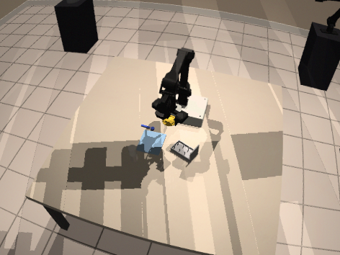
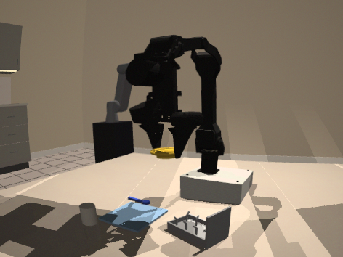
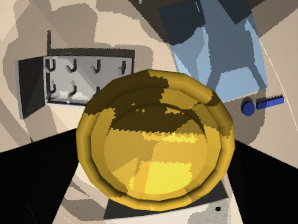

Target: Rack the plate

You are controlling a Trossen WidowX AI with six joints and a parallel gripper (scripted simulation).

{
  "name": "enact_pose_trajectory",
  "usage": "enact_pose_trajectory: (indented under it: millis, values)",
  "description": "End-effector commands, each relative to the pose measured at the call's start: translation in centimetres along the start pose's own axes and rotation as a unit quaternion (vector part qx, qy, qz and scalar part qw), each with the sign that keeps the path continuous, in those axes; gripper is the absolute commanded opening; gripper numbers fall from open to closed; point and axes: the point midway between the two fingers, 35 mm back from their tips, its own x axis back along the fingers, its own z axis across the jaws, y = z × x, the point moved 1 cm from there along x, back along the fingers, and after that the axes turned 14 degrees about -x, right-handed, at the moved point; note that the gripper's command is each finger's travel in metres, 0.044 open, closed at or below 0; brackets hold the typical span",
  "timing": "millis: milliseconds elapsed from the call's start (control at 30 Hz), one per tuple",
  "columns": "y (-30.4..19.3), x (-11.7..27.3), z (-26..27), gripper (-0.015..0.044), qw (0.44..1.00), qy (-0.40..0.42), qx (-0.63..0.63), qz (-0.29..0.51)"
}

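Observation:
The yellow plate [image 1: 168,121] [image 2: 163,152] [image 3: 155,150] is held roughly level, high above the table, with its hollow side facing the wrist camera. My gripper [image 1: 170,120] [image 2: 166,152] [image 3: 154,144] points down and is shut on the plate, one finger at each side of its rim. The grey dish rack [image 1: 184,150] [image 2: 187,234] [image 3: 32,87] stands on the table, with short rails inside and a tall panel at one end. In the wrist view it shows at the upper left, beyond the plate, which hides one corner of it. The plate is clear of the rack.
A light blue square mat [image 1: 151,142] [image 2: 134,215] [image 3: 237,75] lies beside the rack. A small blue utensil [image 1: 152,128] [image 2: 146,202] [image 3: 270,103] lies near its edge. A grey cup [image 2: 89,215] stands left of the mat. The white arm base [image 1: 196,108] [image 2: 218,185] is behind the rack.

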Motion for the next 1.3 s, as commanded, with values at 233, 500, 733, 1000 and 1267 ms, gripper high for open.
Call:
enact_pose_trajectory:
  millis: [233, 500, 733, 1000, 1267]
  values:
    - [1.5, -3.9, 2.3, 0.0000, 0.991, 0.108, 0.071, 0.017]
    - [2.4, -7.1, 3.4, 0.0000, 0.971, 0.197, 0.134, 0.022]
    - [3.0, -8.9, 4.2, 0.0000, 0.944, 0.271, 0.188, 0.002]
    - [3.5, -10.6, 4.7, 0.0000, 0.901, 0.352, 0.252, -0.036]
    - [3.5, -11.8, 4.8, 0.0000, 0.842, 0.428, 0.316, -0.091]
